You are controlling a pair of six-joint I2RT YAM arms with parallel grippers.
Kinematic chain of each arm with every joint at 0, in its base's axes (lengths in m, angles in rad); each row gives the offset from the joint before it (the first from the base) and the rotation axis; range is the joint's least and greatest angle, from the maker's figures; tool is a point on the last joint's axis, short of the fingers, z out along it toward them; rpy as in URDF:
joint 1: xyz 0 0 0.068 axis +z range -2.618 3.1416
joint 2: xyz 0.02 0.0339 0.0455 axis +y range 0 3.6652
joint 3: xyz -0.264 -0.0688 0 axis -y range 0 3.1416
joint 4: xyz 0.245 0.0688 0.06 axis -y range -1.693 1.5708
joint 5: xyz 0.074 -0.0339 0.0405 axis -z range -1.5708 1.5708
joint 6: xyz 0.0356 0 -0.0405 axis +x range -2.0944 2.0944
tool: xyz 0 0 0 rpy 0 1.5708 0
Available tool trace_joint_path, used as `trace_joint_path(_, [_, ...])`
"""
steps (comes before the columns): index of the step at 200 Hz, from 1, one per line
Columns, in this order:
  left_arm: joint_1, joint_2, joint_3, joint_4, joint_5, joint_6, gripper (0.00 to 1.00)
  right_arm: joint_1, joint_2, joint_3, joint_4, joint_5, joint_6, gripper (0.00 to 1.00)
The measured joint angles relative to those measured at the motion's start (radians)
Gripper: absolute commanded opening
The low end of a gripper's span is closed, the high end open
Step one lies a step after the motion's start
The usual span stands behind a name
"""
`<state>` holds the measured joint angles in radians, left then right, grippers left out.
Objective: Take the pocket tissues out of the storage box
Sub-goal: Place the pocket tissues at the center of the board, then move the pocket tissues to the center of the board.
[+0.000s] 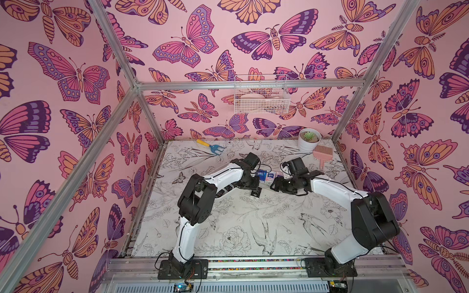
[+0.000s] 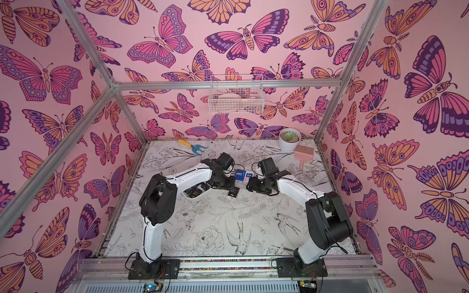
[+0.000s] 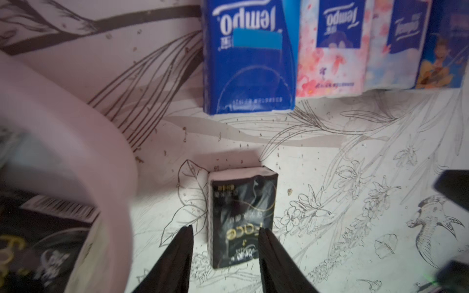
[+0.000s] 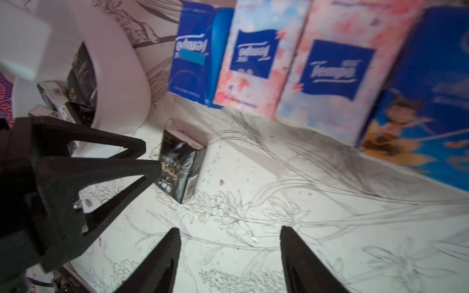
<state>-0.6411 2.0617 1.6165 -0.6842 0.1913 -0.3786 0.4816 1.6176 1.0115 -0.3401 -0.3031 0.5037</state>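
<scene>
The left gripper has its jaws apart, straddling a black packet on the table just right of the box, nearer than the row of coloured packets, probably to keep unloaded ones together; the right gripper hangs spread and empty, while more black packets lie in the box

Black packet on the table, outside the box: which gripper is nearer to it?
Left. The left gripper is open and straddles one end of the black packet. The right gripper is open too, farther off to one side, holding nothing.
</scene>
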Motion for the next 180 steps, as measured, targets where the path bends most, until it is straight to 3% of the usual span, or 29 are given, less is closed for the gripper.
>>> trace_joint_path(74, [0.146, -0.352, -0.097, 0.000, -0.064, -0.013, 0.49, 0.119, 0.203, -0.024, 0.307, 0.000, 0.217, 0.59])
trace_joint_path(118, [0.186, -0.381, -0.210, -0.018, -0.110, -0.030, 0.49, 0.122, 0.267, 0.026, 0.352, -0.001, 0.271, 0.46])
trace_joint_path(180, [0.204, -0.413, -0.231, -0.027, -0.138, -0.034, 0.49, 0.122, 0.280, 0.027, 0.367, 0.027, 0.309, 0.34])
